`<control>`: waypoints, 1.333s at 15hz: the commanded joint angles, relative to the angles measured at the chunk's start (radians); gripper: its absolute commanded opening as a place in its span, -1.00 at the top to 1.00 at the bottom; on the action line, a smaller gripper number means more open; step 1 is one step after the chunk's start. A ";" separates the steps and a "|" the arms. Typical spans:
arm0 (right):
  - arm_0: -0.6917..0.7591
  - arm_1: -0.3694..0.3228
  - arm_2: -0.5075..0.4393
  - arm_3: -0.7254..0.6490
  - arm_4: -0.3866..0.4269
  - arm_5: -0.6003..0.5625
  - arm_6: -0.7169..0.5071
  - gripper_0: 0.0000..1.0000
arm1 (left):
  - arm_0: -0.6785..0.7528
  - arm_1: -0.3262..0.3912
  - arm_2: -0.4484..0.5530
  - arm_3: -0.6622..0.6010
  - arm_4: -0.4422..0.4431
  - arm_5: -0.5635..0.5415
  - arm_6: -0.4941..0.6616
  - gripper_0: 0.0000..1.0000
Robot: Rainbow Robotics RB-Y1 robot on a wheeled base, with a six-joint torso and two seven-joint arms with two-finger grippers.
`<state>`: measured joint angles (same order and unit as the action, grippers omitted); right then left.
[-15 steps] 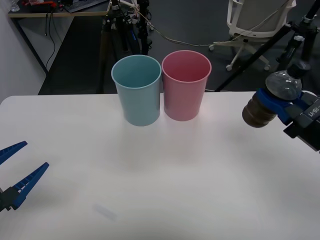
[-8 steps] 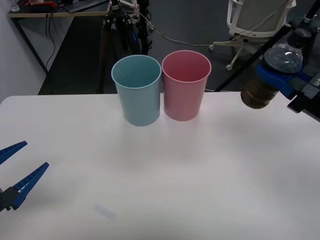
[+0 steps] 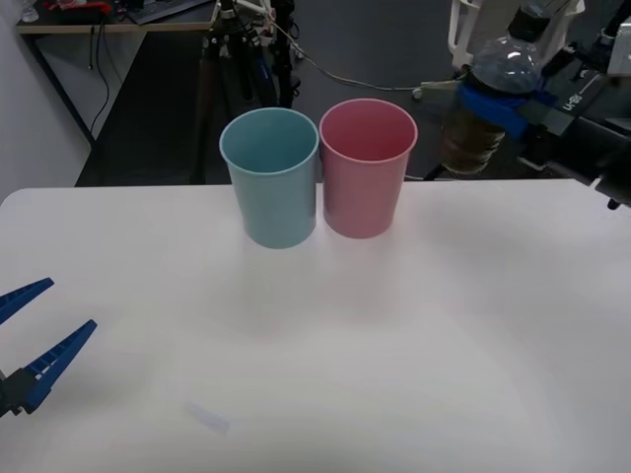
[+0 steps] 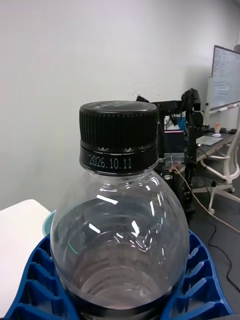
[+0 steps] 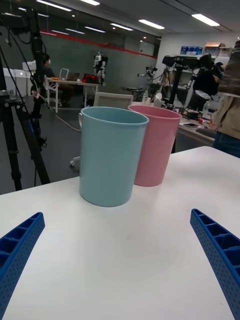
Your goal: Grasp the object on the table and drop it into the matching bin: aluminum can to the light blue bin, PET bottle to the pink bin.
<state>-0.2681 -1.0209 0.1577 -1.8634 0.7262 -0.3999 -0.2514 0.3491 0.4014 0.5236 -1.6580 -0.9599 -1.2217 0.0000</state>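
**Bottle held aloft beside the pink bin**

The right gripper point(image 3: 496, 101) hangs above the table's far edge, its blue ribbed fingers point(image 4: 200, 280) clamped around the one PET bottle point(image 3: 485, 108). From the front the fingers cover the bottle's middle, so only the black cap and clear shoulder above them and the dark part below them can be seen. In the right wrist view the black cap and clear shoulders stand up between the fingers, and everything lower on the bottle is cut off. The bottle is off the table, tilted slightly.

Two bins stand to this gripper's left and lower: the pink bin point(image 3: 366, 166) nearer to it, the light blue bin point(image 3: 271, 175) just beyond, their walls touching or nearly so. What lies inside them cannot be made out.

The left gripper point(image 3: 30, 333) rests low at the table's near left edge, fingers spread wide, holding nothing, partly cut off.

The table point(image 3: 394, 345) is plain white. Behind it are dark flooring, tripods, cables and a white office chair point(image 3: 493, 34).
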 commanded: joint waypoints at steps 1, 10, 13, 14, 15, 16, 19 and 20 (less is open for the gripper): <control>-0.123 0.015 0.075 0.093 0.001 0.004 -0.016 1.00 | 0.000 0.000 0.000 0.000 0.000 0.000 0.000 -1.00; -0.375 0.260 0.163 0.397 0.193 0.004 -0.062 1.00 | 0.000 0.000 0.000 0.000 0.000 0.000 0.000 -1.00; -0.425 0.335 0.161 0.474 0.272 0.004 -0.078 1.00 | 0.000 0.000 0.000 0.000 0.000 0.000 0.000 -1.00; -0.438 0.357 0.160 0.497 0.297 0.004 -0.081 1.00 | 0.000 0.000 0.000 0.000 0.000 0.000 0.000 -1.00; -0.444 0.370 0.157 0.512 0.317 0.004 -0.086 1.00 | 0.000 0.000 0.000 0.000 0.000 0.000 0.000 -1.00; -0.445 0.387 0.157 0.524 0.325 0.004 -0.086 1.00 | 0.000 0.000 0.000 0.000 0.000 0.000 0.000 -1.00; -0.450 0.456 0.134 0.553 0.421 0.010 -0.088 1.00 | 0.000 0.000 0.000 0.000 0.000 0.000 0.000 -1.00; -0.451 0.476 0.118 0.561 0.457 0.010 -0.091 1.00 | 0.000 0.000 0.000 0.000 0.000 0.000 0.000 -1.00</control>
<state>-0.7188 -0.5597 0.2871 -1.3081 1.1567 -0.3894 -0.3401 0.3491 0.4014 0.5236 -1.6581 -0.9599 -1.2217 0.0000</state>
